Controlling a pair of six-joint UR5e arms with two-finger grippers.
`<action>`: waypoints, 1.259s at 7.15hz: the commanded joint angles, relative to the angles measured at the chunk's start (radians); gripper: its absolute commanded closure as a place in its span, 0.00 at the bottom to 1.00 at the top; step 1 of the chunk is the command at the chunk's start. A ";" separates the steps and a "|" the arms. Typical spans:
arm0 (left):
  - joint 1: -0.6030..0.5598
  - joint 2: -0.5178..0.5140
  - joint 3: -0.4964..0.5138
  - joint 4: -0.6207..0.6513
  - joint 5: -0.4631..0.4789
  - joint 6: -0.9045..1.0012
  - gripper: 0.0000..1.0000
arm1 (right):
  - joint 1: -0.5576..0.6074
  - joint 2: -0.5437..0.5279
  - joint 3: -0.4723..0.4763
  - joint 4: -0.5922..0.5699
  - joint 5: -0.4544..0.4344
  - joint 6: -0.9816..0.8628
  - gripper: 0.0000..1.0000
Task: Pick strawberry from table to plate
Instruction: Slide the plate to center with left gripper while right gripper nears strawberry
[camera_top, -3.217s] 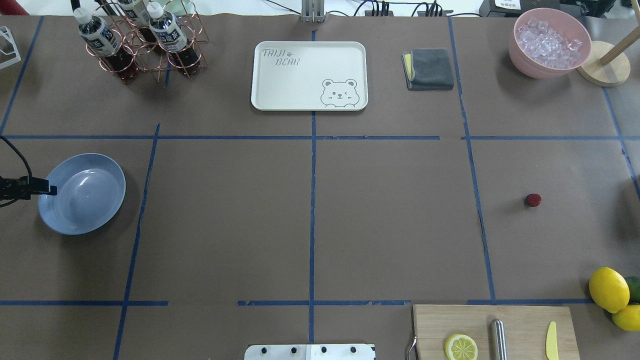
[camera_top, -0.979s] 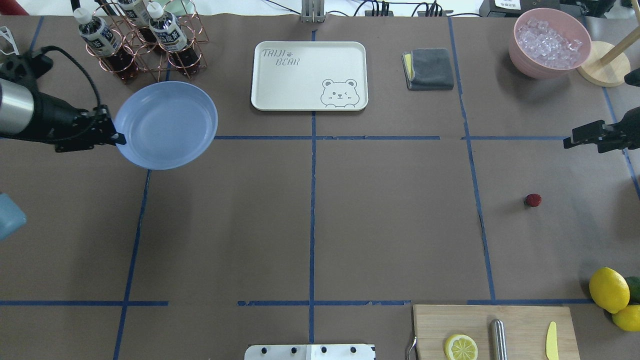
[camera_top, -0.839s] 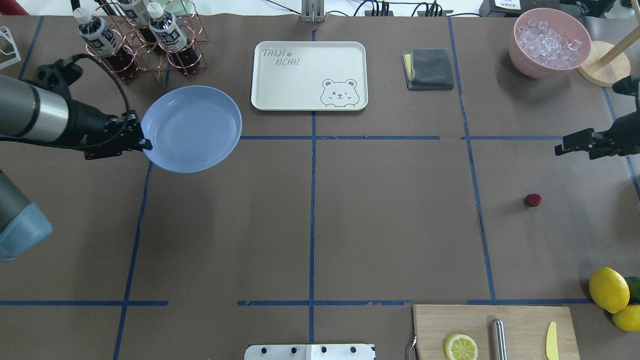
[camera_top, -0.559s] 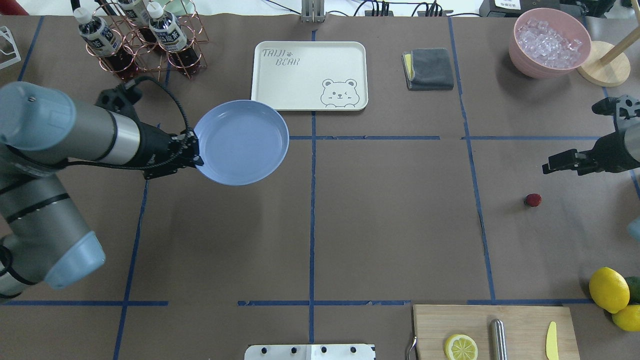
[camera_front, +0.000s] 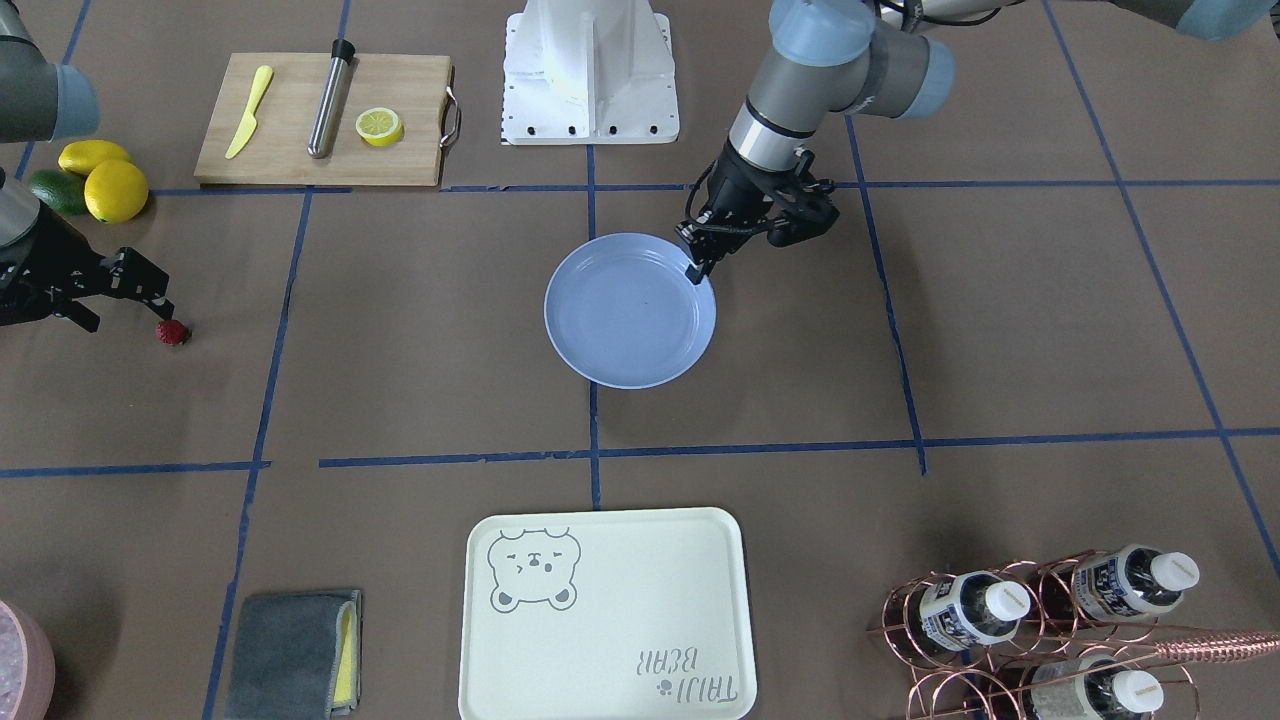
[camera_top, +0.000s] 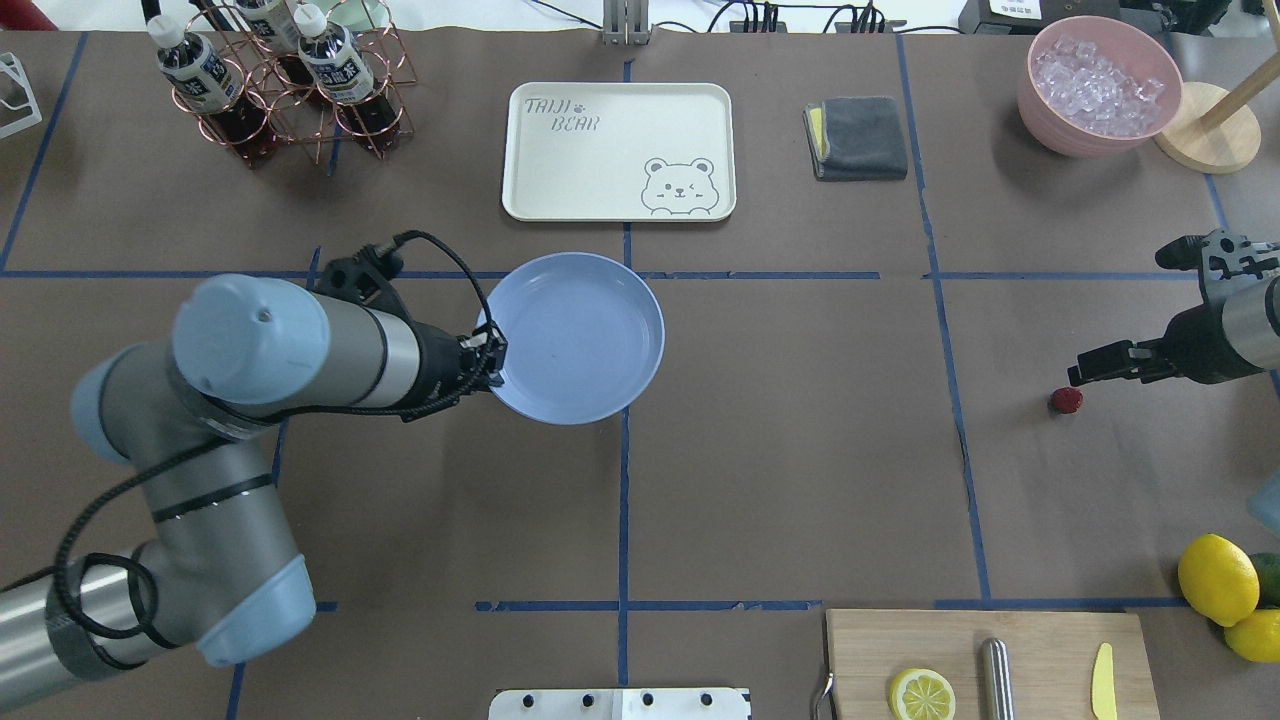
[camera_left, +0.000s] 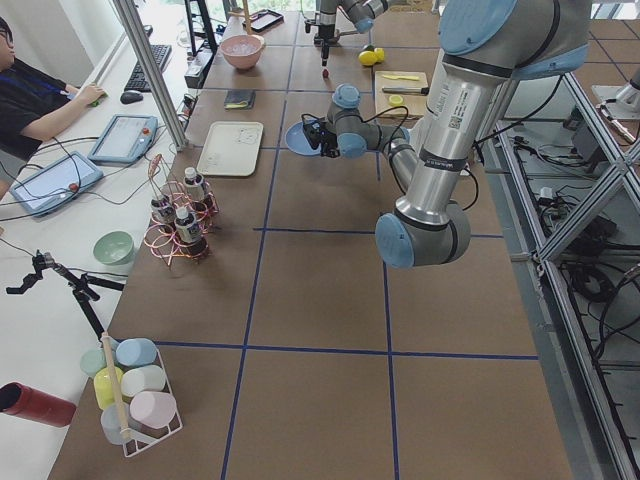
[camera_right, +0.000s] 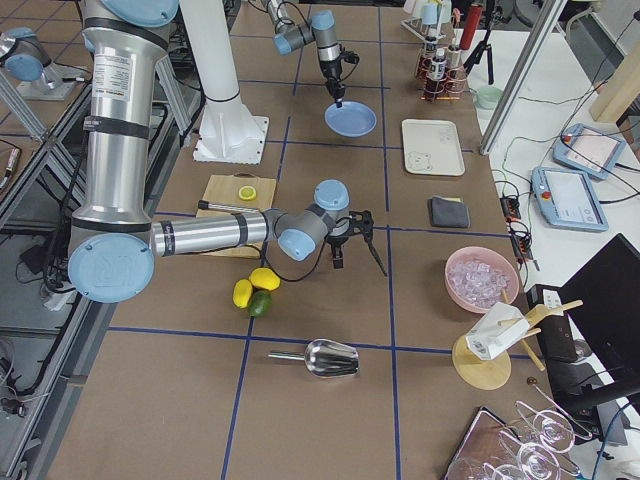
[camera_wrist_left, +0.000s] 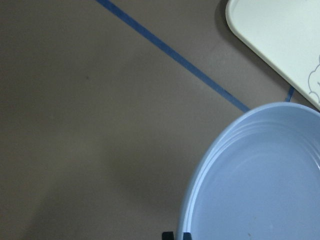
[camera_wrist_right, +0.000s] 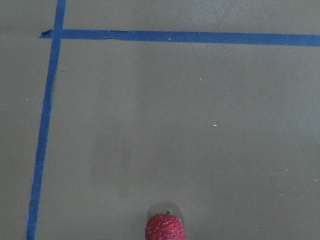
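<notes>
Left claw (camera_top: 495, 350): clenched on the near rim of the plate (camera_top: 590, 330), gripping it by the edge so the dish stays level. The plate sits over the middle of the table (camera_top: 800, 450), just below the tray (camera_top: 600, 170). Its offset shadow suggests it is held above the surface, not resting. It is empty. Judgement: it is placed centrally to shorten the carry from the far side.

Right claw (camera_top: 1082, 374): released, fingers spread, hovering just above and beside the strawberry (camera_top: 1066, 400) without touching it. The strawberry lies on the table's right side, well apart from the plate. The wrist view shows it at the bottom edge of the frame, so the claw is not yet centred over it.

Count:
- Strawberry: one.
- Plate: one.
- Tray: one.
- Whole lemons (camera_top: 1217, 578): two.
- Half lemon (camera_top: 922, 694): one, on the cutting board (camera_top: 1040, 660).
- Bottles (camera_top: 200, 70): three visible, in a wire rack.
- Bowl (camera_top: 1045, 105) of ice: one.
</notes>
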 joint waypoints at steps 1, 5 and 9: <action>0.079 -0.031 0.063 -0.008 0.069 -0.027 1.00 | -0.021 -0.001 0.009 -0.001 -0.007 0.010 0.00; 0.064 -0.035 0.036 0.002 0.062 0.024 0.00 | -0.049 0.004 0.024 -0.003 -0.027 0.024 0.00; -0.094 0.007 -0.098 0.124 -0.007 0.189 0.00 | -0.118 0.007 0.012 -0.004 -0.101 0.054 0.00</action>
